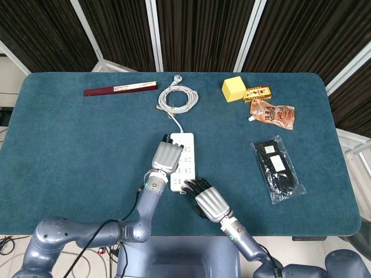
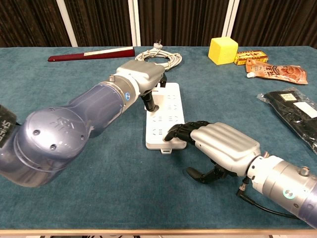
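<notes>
A white power strip (image 1: 186,156) (image 2: 168,106) lies in the near middle of the teal table (image 1: 75,150). Its cord runs back to a coiled white cable (image 1: 178,97) (image 2: 161,58). My left hand (image 1: 166,155) (image 2: 141,74) rests on the strip's far half, its fingers curled under, with a dark fingertip (image 2: 148,103) touching the strip's top. Nothing shows in its grasp. My right hand (image 1: 208,200) (image 2: 220,144) lies at the strip's near right corner with its dark fingertips (image 2: 176,131) bent onto the near end. Its thumb is off to the side above the cloth.
A long dark-red box (image 1: 120,88) (image 2: 91,53) lies at the back left. A yellow block (image 1: 233,88) (image 2: 222,50), a small printed box (image 1: 257,93) and an orange pouch (image 1: 272,113) sit at the back right. A black packet in clear wrap (image 1: 278,168) lies to the right.
</notes>
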Controlling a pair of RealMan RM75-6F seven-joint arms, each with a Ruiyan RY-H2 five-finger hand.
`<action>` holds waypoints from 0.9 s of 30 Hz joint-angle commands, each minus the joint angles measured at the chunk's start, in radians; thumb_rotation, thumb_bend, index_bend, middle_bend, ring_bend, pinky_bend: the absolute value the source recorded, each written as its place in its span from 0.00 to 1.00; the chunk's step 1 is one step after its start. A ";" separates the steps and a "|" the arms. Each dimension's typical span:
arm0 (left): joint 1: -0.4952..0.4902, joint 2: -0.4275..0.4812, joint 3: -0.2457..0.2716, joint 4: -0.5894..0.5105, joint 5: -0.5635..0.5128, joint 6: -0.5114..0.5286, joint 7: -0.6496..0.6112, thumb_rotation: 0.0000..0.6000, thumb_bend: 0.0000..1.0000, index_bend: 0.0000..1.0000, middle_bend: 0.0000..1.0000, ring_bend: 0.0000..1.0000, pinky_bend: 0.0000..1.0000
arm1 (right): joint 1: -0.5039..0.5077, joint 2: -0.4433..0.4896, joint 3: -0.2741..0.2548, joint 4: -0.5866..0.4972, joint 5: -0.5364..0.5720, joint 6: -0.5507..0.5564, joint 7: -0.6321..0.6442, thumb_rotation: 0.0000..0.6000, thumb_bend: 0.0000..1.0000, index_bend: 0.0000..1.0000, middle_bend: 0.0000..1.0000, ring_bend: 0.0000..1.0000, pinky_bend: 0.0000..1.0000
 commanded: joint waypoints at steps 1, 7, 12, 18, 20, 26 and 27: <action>-0.008 -0.010 -0.008 0.008 0.006 0.000 -0.003 1.00 0.35 0.74 0.77 0.27 0.14 | -0.001 0.002 0.000 0.000 0.000 0.000 0.001 1.00 0.49 0.20 0.28 0.16 0.15; -0.006 -0.022 -0.002 0.025 0.004 -0.001 0.001 1.00 0.35 0.74 0.78 0.28 0.15 | -0.003 0.008 0.000 0.002 0.000 0.002 0.006 1.00 0.49 0.20 0.28 0.16 0.15; 0.014 -0.016 0.013 0.033 -0.006 0.000 0.005 1.00 0.36 0.75 0.78 0.28 0.15 | -0.003 0.009 -0.001 0.002 0.000 0.001 0.008 1.00 0.49 0.20 0.28 0.16 0.15; 0.033 -0.004 0.023 0.027 -0.005 0.000 0.002 1.00 0.35 0.75 0.78 0.28 0.15 | -0.005 0.006 -0.003 0.004 -0.002 0.002 0.010 1.00 0.49 0.20 0.28 0.16 0.15; 0.033 -0.005 0.019 0.025 -0.002 0.001 -0.001 1.00 0.36 0.75 0.78 0.28 0.15 | -0.005 0.005 -0.003 0.005 -0.003 0.003 0.010 1.00 0.49 0.20 0.28 0.16 0.15; 0.014 -0.021 -0.001 0.023 0.025 0.003 -0.015 1.00 0.36 0.74 0.78 0.28 0.15 | -0.007 0.009 -0.003 0.004 -0.003 0.005 0.013 1.00 0.49 0.20 0.28 0.16 0.15; 0.011 -0.025 -0.006 0.024 0.027 0.003 -0.017 1.00 0.36 0.74 0.78 0.28 0.15 | -0.007 0.009 -0.003 0.004 -0.003 0.006 0.013 1.00 0.49 0.20 0.28 0.16 0.15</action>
